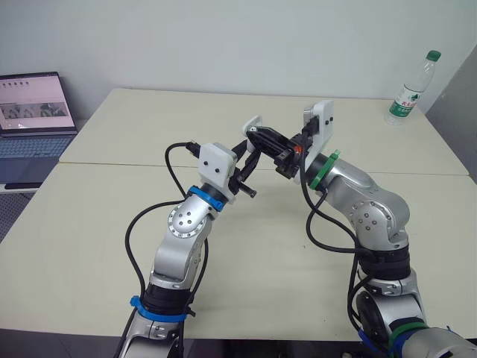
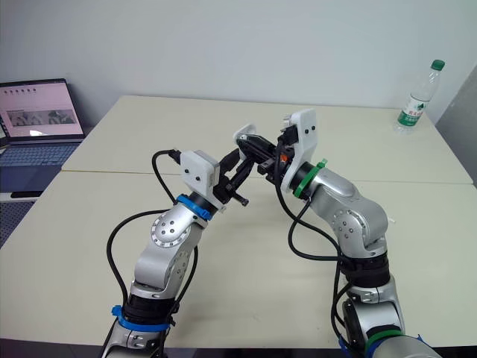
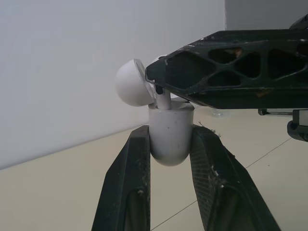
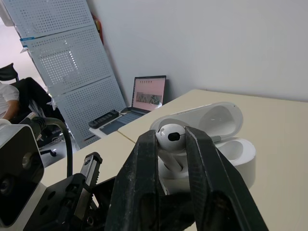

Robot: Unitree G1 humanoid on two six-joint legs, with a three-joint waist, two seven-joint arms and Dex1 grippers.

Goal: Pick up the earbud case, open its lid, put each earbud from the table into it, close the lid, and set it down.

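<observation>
Observed at the front of the pale beige table (image 1: 112, 246): both arms are raised above it and meet in mid-air.

Left black two-fingered gripper (image 3: 171, 139): narrowed onto the lower body of the small white glossy plastic earbud case (image 3: 169, 130), one finger on each flank. The case is upright and clear of the table. This grip appears meant to keep the case steady with its mouth facing the other arm.

Case condition: the rounded white hinged lid (image 3: 131, 82) is swung back and the interior is exposed.

Right black two-fingered gripper (image 4: 171, 140): opening around the bulb of a white earbud (image 4: 169, 134), with the stem pointing down into the case mouth. The stem looks at or just inside its well. Whether it is fully seated cannot be told.

Contents: the well beside that earbud looks empty from the right wrist view, but I would not certify it. Judgement: loading is in progress, and closing the lid and setting the case down remain outstanding.

Risk noted: releasing before the stem has gone home could tip the earbud out.

Further back: a clear plastic water bottle with a green cap (image 1: 408, 88) stands at the far right corner of the table, and an open laptop computer (image 1: 33, 112) sits off to the left. Neither is involved.
</observation>
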